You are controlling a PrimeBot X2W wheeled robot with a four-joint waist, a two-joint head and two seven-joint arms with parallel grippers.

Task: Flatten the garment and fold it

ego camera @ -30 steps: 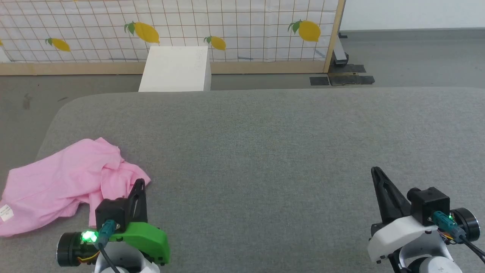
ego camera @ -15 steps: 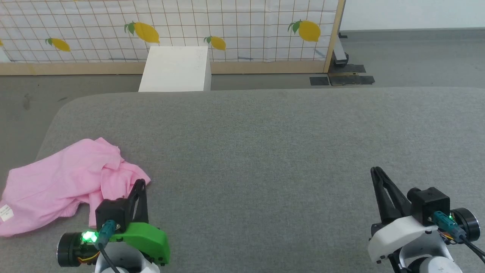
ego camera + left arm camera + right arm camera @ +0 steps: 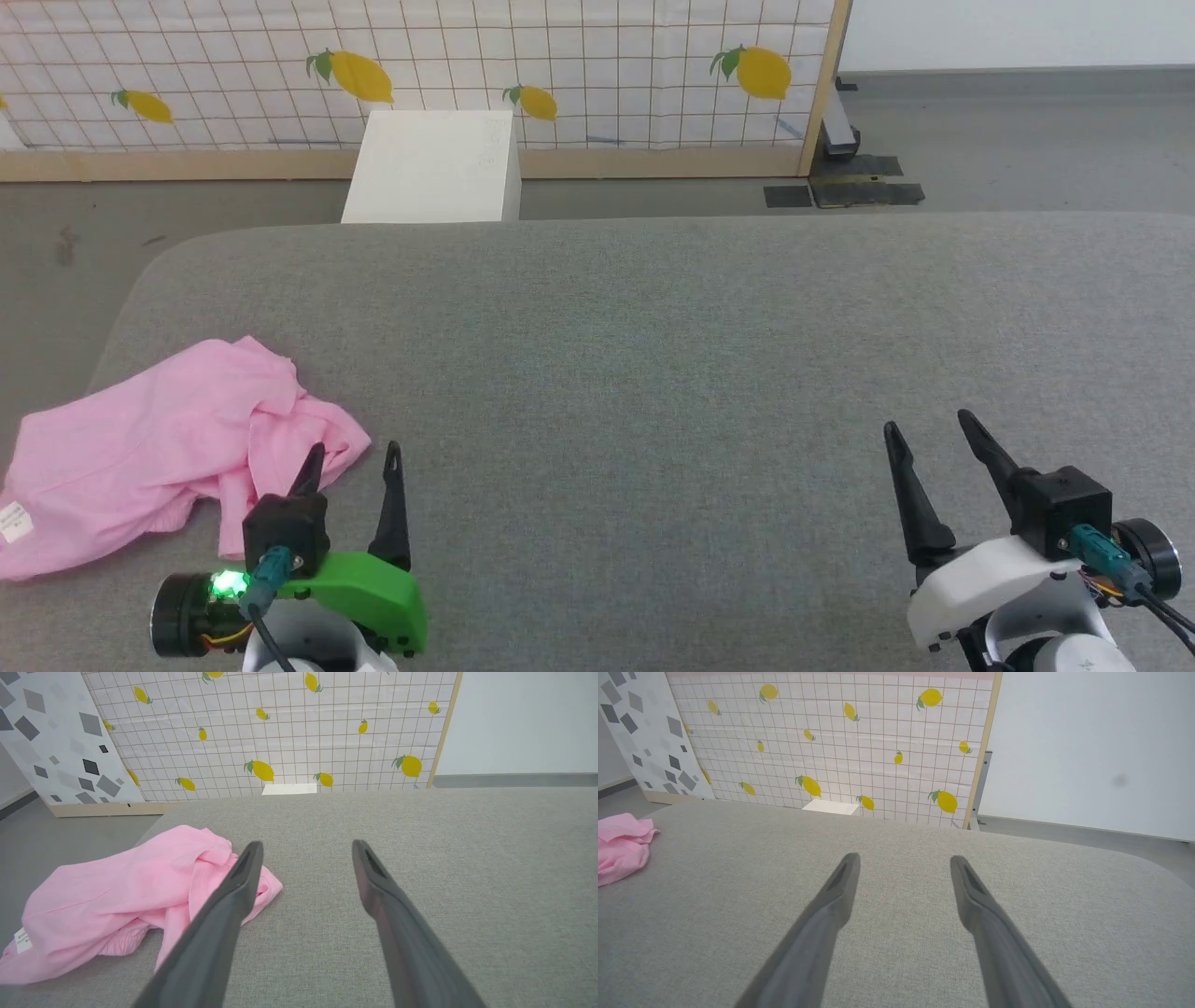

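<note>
Now: light pink, thin, crumpled cloth garment (image 3: 159,448) bunched at 8 o'clock on grey fabric-covered bench (image 3: 653,327), small white label (image 3: 14,523) at its 8 o'clock edge. Left jaws apart just beside garment's 4 o'clock corner — empty. Right jaws apart too, at bench's 4 o'clock, well apart from garment.

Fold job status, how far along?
Done: nothing yet; the garment lies crumpled at the left edge of the gray pad. In hand: nothing; left gripper and right gripper hover empty, jaws open. Left: grasp, flatten, fold.
</note>
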